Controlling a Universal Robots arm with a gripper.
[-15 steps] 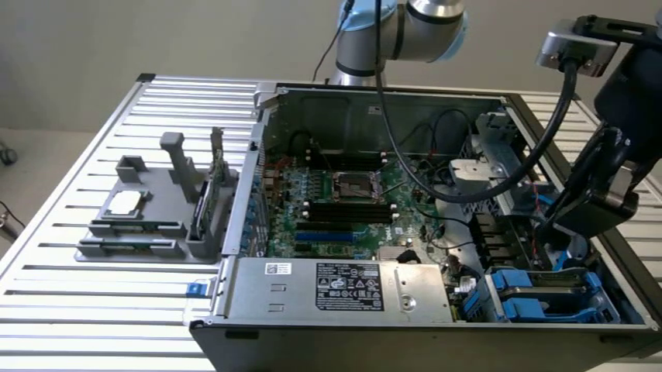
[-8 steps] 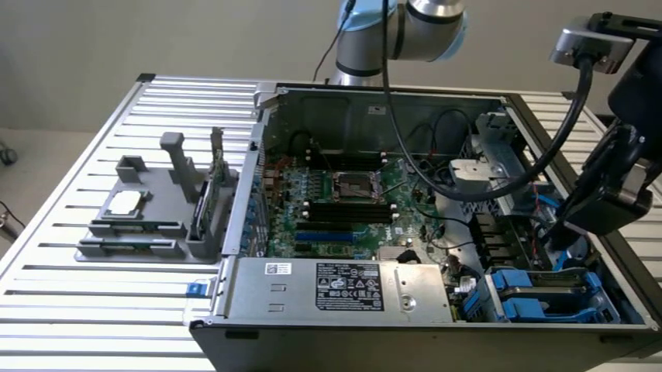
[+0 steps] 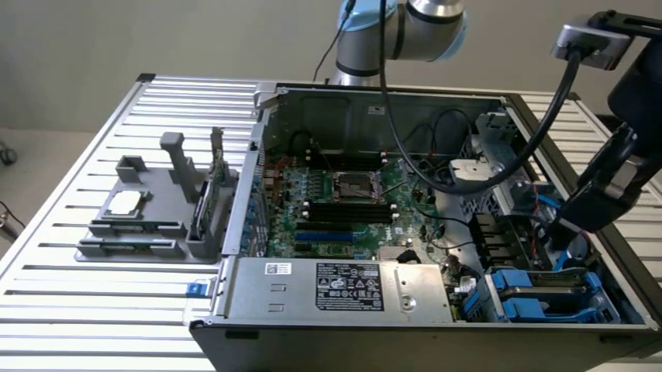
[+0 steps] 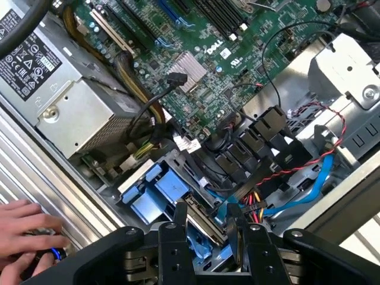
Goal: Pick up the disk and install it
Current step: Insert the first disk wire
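Note:
In the wrist view the disk [image 4: 208, 225] shows edge-on as a thin dark slab with blue carrier plastic just under it. It stands between the two black fingers [image 4: 178, 217] of my gripper [image 4: 206, 208], which are part open and not gripping it. The disk sits in the drive bay in a corner of the open computer case, beside blue drive carriers [image 4: 157, 190] seated there. In the exterior view my gripper [image 3: 572, 232] reaches down into the case at the exterior view's right, just above the blue carriers [image 3: 538, 298].
The power supply [image 3: 342, 287] and motherboard [image 3: 342, 201] lie beside the bay. Red, black and blue cables [image 4: 309, 172] crowd it. A grey holder [image 3: 145, 225] with a small silver chip [image 3: 122, 203] and an upright card [image 3: 217, 186] stands outside the case. A person's hand [image 4: 24, 234] rests on the table.

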